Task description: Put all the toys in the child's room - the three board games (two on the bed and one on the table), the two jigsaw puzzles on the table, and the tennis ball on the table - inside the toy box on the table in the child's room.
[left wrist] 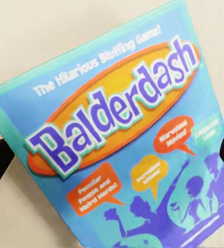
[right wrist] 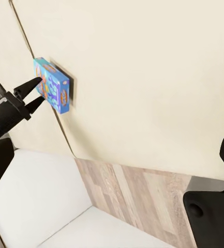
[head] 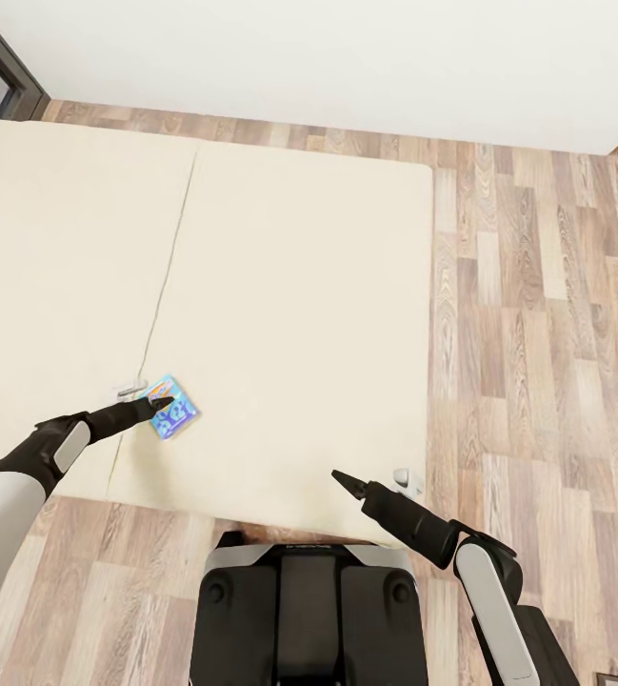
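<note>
On the bed [head: 299, 286], left gripper [head: 161, 404] (jaws parted) straddles blue board game [head: 174, 409].

Open mattress [head: 299, 286] around blue box [head: 174, 408]

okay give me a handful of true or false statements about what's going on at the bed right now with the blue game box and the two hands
1. The blue board game lies on the beige bed. True.
2. Its lid reads Skip-Bo. False: the left wrist view shows Balderdash.
3. The left hand is at the box, fingers apart. True.
4. The right hand holds a tennis ball. False: it holds nothing and hangs over the mattress's near edge.
5. The floor beside the bed is carpeted. False: it is wood plank.
</note>
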{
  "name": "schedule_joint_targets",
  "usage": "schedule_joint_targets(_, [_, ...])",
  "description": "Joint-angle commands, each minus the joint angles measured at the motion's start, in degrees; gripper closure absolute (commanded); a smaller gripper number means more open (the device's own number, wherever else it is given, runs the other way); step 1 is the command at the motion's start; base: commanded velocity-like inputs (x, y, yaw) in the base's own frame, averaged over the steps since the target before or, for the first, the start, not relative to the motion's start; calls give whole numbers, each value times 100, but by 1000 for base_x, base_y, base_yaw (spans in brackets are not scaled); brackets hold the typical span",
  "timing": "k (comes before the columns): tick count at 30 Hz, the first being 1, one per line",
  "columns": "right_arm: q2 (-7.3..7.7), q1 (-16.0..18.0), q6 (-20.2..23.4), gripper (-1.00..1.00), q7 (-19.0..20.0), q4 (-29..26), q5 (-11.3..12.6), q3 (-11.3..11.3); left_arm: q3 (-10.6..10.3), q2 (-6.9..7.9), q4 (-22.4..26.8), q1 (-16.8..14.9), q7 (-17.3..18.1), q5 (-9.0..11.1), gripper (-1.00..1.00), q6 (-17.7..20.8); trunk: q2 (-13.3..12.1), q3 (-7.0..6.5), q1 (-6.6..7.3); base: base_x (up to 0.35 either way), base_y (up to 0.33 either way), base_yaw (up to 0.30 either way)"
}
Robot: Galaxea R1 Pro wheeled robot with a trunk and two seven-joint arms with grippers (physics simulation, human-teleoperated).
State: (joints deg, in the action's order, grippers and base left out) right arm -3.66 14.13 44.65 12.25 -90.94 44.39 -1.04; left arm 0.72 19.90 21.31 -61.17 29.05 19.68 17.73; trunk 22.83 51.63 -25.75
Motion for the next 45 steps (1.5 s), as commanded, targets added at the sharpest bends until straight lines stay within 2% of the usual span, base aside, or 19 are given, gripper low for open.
schedule_joint_targets(1, [-3,2,26,-100,23,-3,-18,8,7,2,3,-1,188,38,-100,42,9,6,-3,0,-11,0])
schedule_joint_targets(7, [-3,-4,21,-100,23,-3,-18,8,7,4,-1,0,474,29,-100,10,9,6,-3,0,-5,0])
schedule_joint_targets(14, [-3,-27,-17,-100,23,-4,-18,5,7,5,1,0,535,28,-100,4,9,6,-3,0,0,0])
schedule_joint_targets(20, [-3,-37,-224,-100,50,-3,-18,-29,7,5,3,1,562,28,-100,2,9,6,-3,0,0,0])
schedule_joint_targets(22, [-69,-33,-283,-100,20,-1,-43,26,-60,-61,-63,68,497,14,-100,67,9,6,-3,0,0,0])
schedule_joint_targets(25, [-76,-33,-279,-100,16,-1,-43,24,-58,-157,-151,158,408,17,-100,119,9,6,-3,0,0,0])
schedule_joint_targets(27, [-78,-33,-275,-100,12,-2,-44,21,-29,-166,-138,161,363,22,-100,65,9,6,-3,0,0,0])
schedule_joint_targets(29, [-36,-29,-304,-100,29,-7,-48,55,-22,-84,-45,217,445,5,-100,63,9,5,-3,0,0,0])
schedule_joint_targets(33, [-65,-27,-304,-100,14,-6,-53,54,-11,37,84,344,584,-3,-100,188,9,5,-3,0,0,0])
schedule_joint_targets(34, [-78,-27,-305,-100,9,-5,-55,53,-8,3,49,376,616,-4,-100,220,9,5,-3,0,0,0])
schedule_joint_targets(37, [-85,-26,-307,-100,-4,-4,-54,56,13,-72,45,459,534,-15,-100,189,9,5,-3,0,0,0])
schedule_joint_targets(45, [-36,-25,-308,-100,-24,-9,-53,43,61,-141,283,606,295,-73,-100,18,9,5,-3,0,0,0])
